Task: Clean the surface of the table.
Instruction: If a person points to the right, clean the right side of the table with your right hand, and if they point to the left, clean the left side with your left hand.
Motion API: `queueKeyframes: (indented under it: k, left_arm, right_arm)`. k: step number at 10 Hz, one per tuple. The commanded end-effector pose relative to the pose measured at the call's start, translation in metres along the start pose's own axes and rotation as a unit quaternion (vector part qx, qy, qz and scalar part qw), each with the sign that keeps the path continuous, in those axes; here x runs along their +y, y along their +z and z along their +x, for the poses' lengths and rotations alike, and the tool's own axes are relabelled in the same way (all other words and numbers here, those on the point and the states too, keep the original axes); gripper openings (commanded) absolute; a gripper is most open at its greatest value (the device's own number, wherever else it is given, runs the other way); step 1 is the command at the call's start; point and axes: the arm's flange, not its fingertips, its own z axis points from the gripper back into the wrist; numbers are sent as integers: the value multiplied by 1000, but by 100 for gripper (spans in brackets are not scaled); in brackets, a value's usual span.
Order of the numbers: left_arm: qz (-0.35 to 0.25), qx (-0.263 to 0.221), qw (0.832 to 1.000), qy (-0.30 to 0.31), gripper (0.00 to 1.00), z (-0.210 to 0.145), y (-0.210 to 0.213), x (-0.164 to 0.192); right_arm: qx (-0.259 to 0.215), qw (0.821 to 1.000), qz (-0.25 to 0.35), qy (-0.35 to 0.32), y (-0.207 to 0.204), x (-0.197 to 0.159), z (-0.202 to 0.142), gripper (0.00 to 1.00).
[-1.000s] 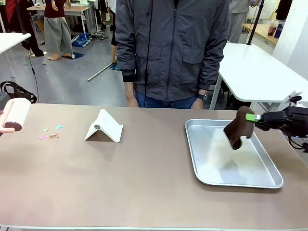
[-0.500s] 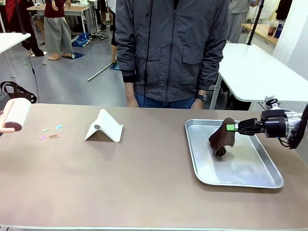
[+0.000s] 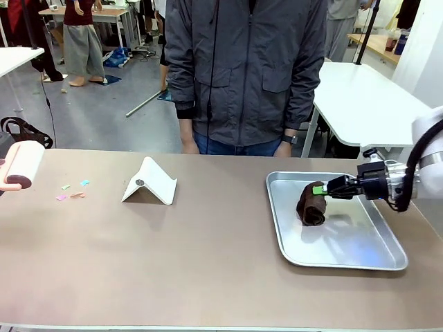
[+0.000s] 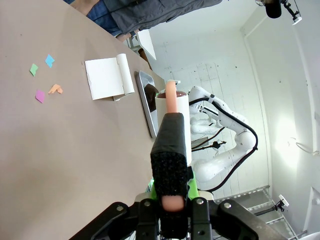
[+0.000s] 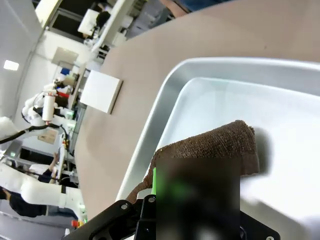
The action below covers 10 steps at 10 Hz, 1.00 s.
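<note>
The brownish surface (image 3: 201, 270) spreads wide in front of me, and its near half is bare. To my right a shiny metal tray (image 3: 280, 228) lies flat on it. My right gripper (image 3: 320, 189) reaches in over the tray from the side, its jaws pressed together on the upper end of a rolled brown cloth (image 3: 311, 205). The cloth hangs down to the tray's floor, though I cannot tell whether it touches. At my far left, my left gripper (image 4: 172, 195) pinches the pink handle of a pale roller (image 3: 21, 163), held above the surface's left edge. Just beyond the roller, a few small coloured paper scraps (image 3: 72, 191) lie scattered on the surface, and near them stands a white folded stand (image 3: 150, 182). A person (image 3: 246, 76) in a grey jacket stands at the far edge.
</note>
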Motion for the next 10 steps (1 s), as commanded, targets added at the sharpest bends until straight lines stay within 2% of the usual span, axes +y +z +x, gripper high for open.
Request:
queueKeyframes:
  k: [1, 7, 10]
  left_arm:
    - [-1, 0, 1000, -4, 0, -2, -3, -5]
    - [-1, 0, 1000, -4, 0, -2, -3, -5]
    - [-1, 0, 1000, -4, 0, -2, -3, -5]
  right_arm:
    - [-2, 999, -26, -30, -23, -15, 12, 8]
    - [31, 999, -39, 6, -50, 5, 11, 8]
    - [39, 997, -65, 5, -30, 6, 14, 8]
